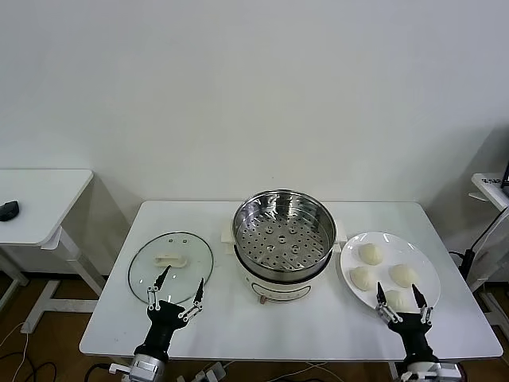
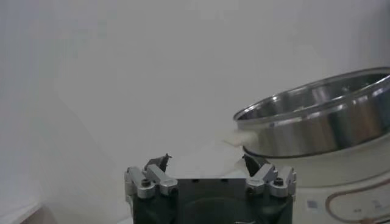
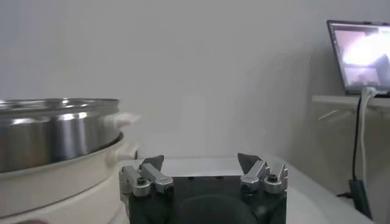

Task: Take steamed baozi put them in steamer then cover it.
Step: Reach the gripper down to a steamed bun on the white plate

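Steel-bright and round, the steamer [image 1: 284, 235] sits mid-bench [image 1: 238, 326], its holed tray bare. Four smooth baozi [image 1: 371, 254] rest on a white plate [image 1: 426, 267] beside my right gripper [image 1: 402, 301]; the glass cover [image 1: 171, 263] lies flat by my left gripper [image 1: 176, 295]. Both jaws spread, empty.

You had a shiny silver steamer [image 1: 284, 231] on a white base, its tray dotted with round holes. Left of the steamer lay the clear glass cover [image 1: 170, 267] (metal-rimmed, with a white handle). Right of the steamer, four cream-white baozi [image 1: 370, 254] sat on a white plate [image 1: 424, 267]. The table [image 1: 262, 330] beneath the steamer was white, and both grippers, left [image 1: 176, 289] and right [image 1: 399, 294], were black.
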Robot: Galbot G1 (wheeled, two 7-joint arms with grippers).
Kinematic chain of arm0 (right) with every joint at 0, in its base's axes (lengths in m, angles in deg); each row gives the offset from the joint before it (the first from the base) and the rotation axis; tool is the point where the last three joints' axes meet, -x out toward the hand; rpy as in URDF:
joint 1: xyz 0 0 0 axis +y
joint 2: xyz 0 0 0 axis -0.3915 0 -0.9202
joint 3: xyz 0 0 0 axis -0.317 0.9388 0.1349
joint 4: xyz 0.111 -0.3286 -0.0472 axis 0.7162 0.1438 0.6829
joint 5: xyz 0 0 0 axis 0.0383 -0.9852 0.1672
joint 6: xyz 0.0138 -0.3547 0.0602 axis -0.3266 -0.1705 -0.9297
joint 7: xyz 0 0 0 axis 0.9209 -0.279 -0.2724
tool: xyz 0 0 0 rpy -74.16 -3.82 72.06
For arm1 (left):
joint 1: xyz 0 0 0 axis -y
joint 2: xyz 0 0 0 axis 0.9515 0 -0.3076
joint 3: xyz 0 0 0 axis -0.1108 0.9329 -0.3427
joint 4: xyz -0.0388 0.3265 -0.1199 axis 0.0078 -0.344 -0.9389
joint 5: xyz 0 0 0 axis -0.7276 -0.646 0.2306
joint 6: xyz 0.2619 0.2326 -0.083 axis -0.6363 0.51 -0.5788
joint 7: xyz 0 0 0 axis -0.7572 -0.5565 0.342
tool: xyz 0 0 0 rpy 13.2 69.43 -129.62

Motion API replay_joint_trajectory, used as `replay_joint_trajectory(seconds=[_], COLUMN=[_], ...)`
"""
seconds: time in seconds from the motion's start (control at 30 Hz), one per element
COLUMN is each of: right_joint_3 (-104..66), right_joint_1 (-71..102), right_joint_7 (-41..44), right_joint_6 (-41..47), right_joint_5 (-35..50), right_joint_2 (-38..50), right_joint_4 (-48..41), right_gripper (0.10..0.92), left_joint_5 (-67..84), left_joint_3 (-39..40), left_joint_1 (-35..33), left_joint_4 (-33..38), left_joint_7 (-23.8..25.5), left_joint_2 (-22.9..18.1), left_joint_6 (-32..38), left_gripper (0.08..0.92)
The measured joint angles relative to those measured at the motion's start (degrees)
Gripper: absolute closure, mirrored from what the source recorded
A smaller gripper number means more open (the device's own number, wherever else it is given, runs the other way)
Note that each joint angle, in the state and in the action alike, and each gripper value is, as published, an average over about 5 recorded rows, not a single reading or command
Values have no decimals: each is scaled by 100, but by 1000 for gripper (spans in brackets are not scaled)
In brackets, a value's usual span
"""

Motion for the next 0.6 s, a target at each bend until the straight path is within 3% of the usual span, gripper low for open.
replay_joint_trajectory(seconds=[0.33, 0.6], right_joint_3=[269, 1157], right_joint_1=[-1258, -3062], right_joint_7=[-379, -169], right_joint_6=[758, 1165], right_joint_5=[564, 1115], right_joint_2=[746, 1516], right_joint_4=[-387, -1459], right_gripper=[203, 203], left_joint_5=[30, 31], left_joint_3=[49, 121], left_joint_1=[-26, -24], left_joint_4=[188, 249], left_joint_7=[3, 10], left_joint_2=[-16, -34], left_joint_6=[54, 54], left_gripper=[177, 177])
